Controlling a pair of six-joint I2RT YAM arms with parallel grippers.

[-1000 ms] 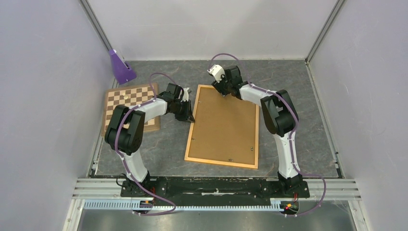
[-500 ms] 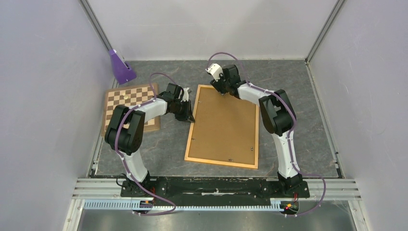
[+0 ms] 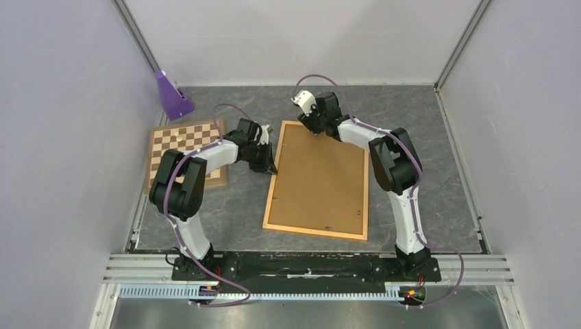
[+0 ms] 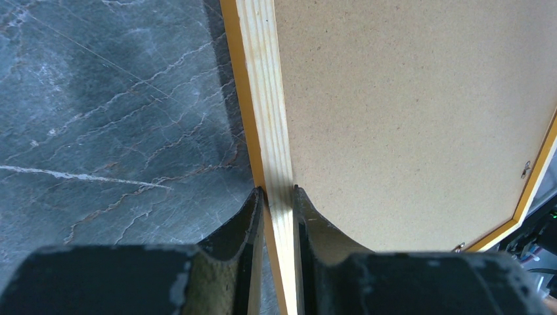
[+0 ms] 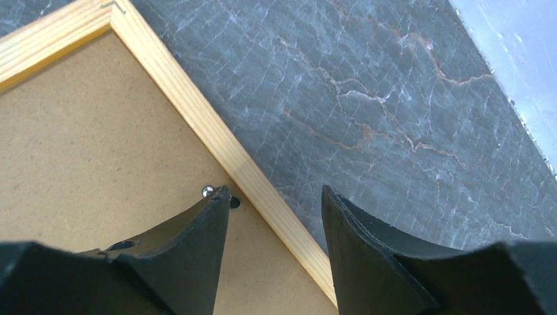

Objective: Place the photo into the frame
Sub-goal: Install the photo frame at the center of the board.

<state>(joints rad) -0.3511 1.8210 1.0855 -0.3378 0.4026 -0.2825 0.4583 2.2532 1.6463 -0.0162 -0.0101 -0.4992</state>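
Observation:
The frame [image 3: 318, 181] lies face down in the middle of the table, brown fibreboard back up, light orange rails around it. The photo is not in view. My left gripper [image 3: 271, 166] is shut on the frame's left rail [image 4: 266, 98], one finger on either side of it [image 4: 278, 191]. My right gripper [image 3: 316, 132] is open at the frame's far edge; it straddles the far rail [image 5: 197, 118], with its left finger beside a small metal clip [image 5: 209, 191] on the back board and its right finger over the table [image 5: 276, 193].
A brown-and-white chessboard [image 3: 185, 147] lies left of the frame, under the left arm. A purple wedge-shaped object [image 3: 171, 96] stands at the far left corner. Grey marbled table top [image 3: 425, 157] surrounds the frame, with walls on three sides.
My right gripper has shifted slightly to the left along the frame's far rail. The left gripper and the frame have not moved.

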